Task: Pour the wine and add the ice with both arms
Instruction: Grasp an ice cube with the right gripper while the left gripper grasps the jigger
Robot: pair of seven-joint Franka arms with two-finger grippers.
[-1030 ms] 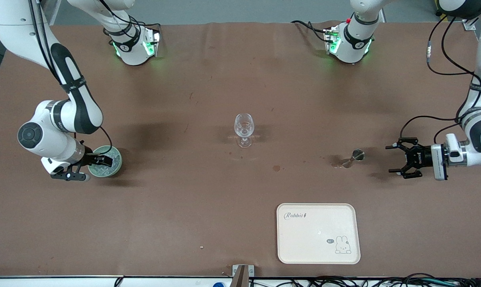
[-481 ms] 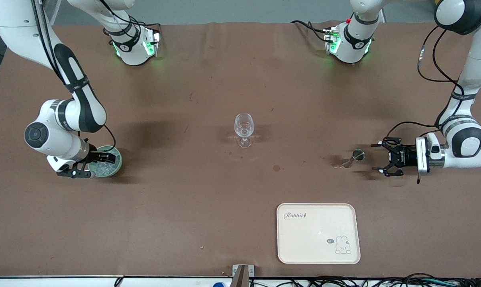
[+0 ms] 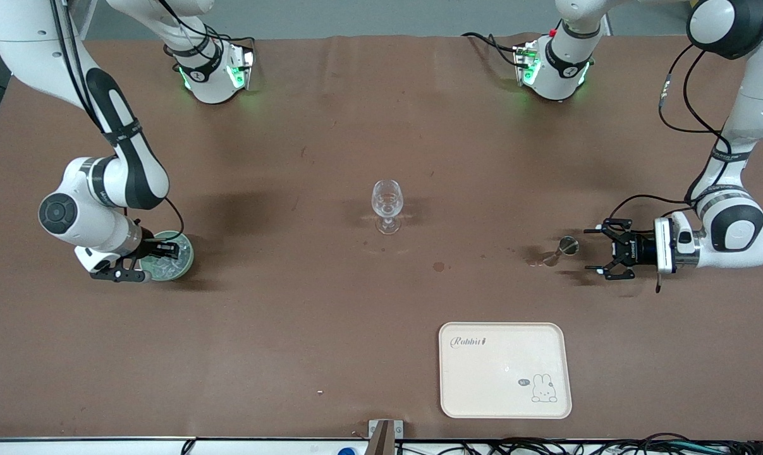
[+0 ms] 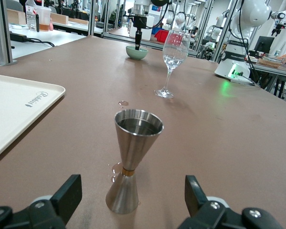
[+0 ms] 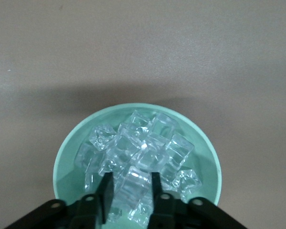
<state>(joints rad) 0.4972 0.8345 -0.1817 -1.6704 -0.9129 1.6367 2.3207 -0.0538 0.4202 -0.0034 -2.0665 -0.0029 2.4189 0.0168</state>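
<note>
Right gripper [image 5: 129,193] is closing onto 1 ice cube [image 5: 133,183] in the bowl [image 3: 182,260]. Left gripper [image 3: 599,253], open, has advanced toward the jigger [image 4: 133,157]. Tray [image 3: 504,370] reads "Rabbit".

Both arms are glossy white w/ black joint bands; the left arm [image 3: 729,227] and right arm [image 3: 90,208] carry thin black cables. Bases glow green. Grippers are black, two fingers each, w/ small screws.
</note>
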